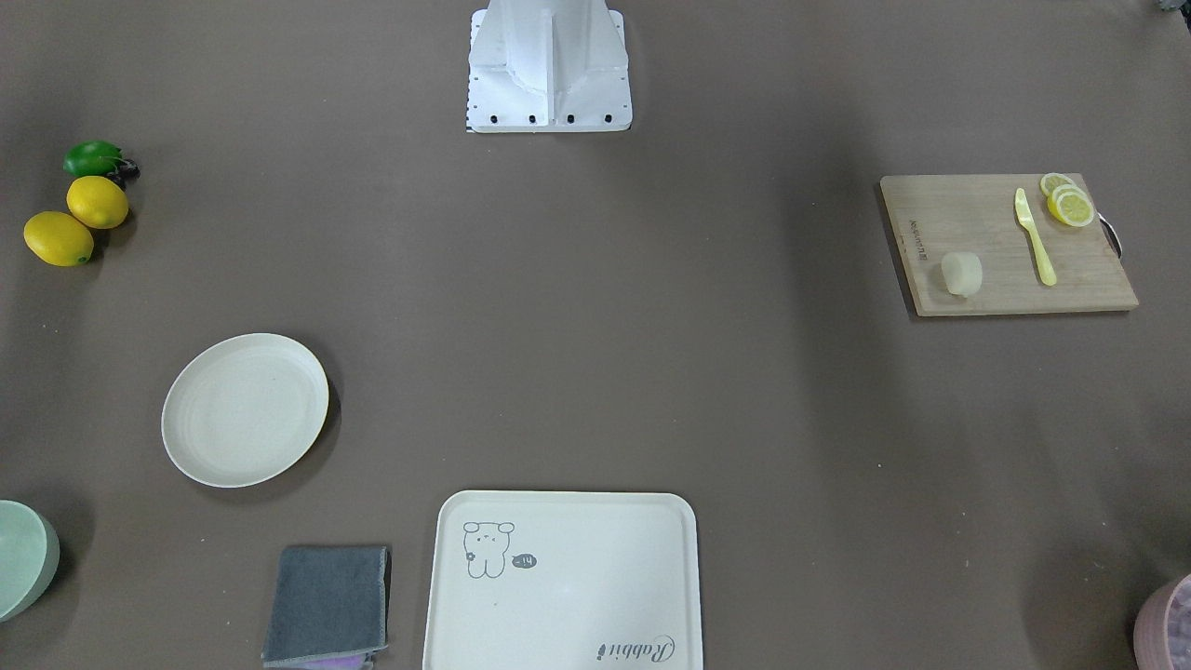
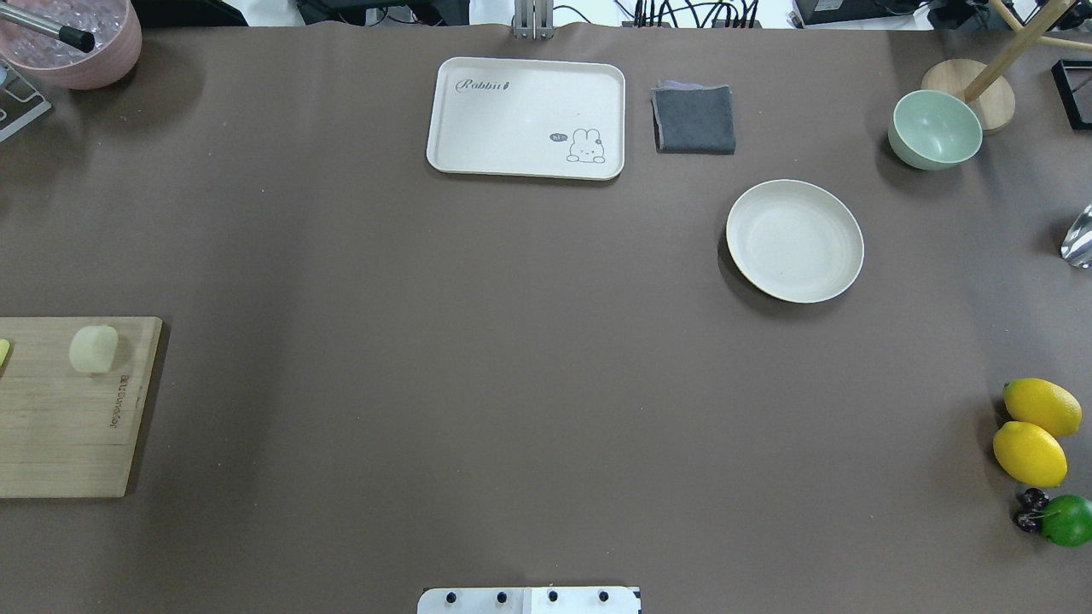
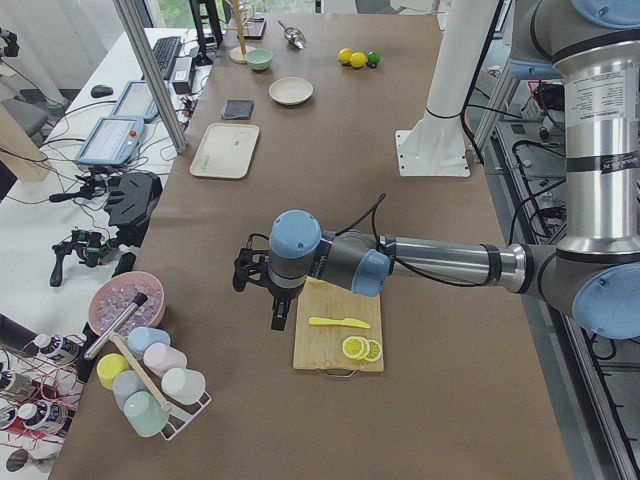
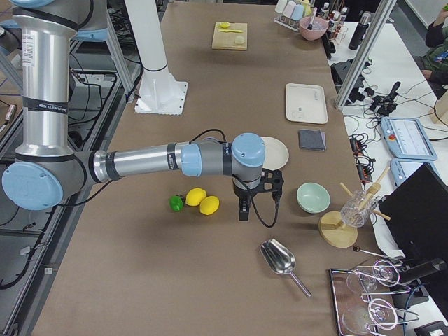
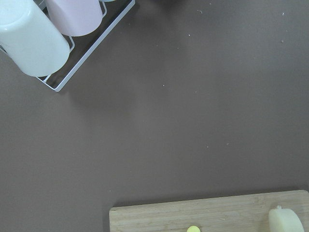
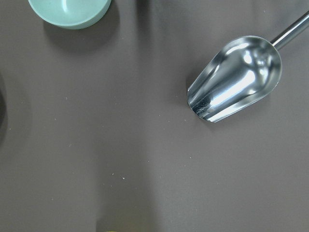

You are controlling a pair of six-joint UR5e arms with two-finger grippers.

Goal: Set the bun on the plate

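The bun [image 1: 961, 274] is a pale cream lump lying on a wooden cutting board [image 1: 1010, 244]; the overhead view shows the bun [image 2: 94, 349] at the far left, and the left wrist view catches the bun [image 5: 286, 220] at its lower right corner. The round cream plate [image 1: 245, 409] lies bare across the table, also seen as the plate [image 2: 794, 240] from overhead. My left gripper [image 3: 279, 318] hangs over the table beside the board's edge, apart from the bun. Beside the plate [image 4: 274, 152] hangs my right gripper [image 4: 243, 210]. Whether either is open or shut I cannot tell.
A yellow knife [image 1: 1035, 236] and lemon slices [image 1: 1067, 202] share the board. A cream tray [image 2: 526, 117], grey cloth [image 2: 694, 119], green bowl [image 2: 934, 129], two lemons [image 2: 1032, 431], a lime [image 2: 1066, 519], a metal scoop [image 6: 236, 79] and a cup rack [image 5: 53, 34] stand around.
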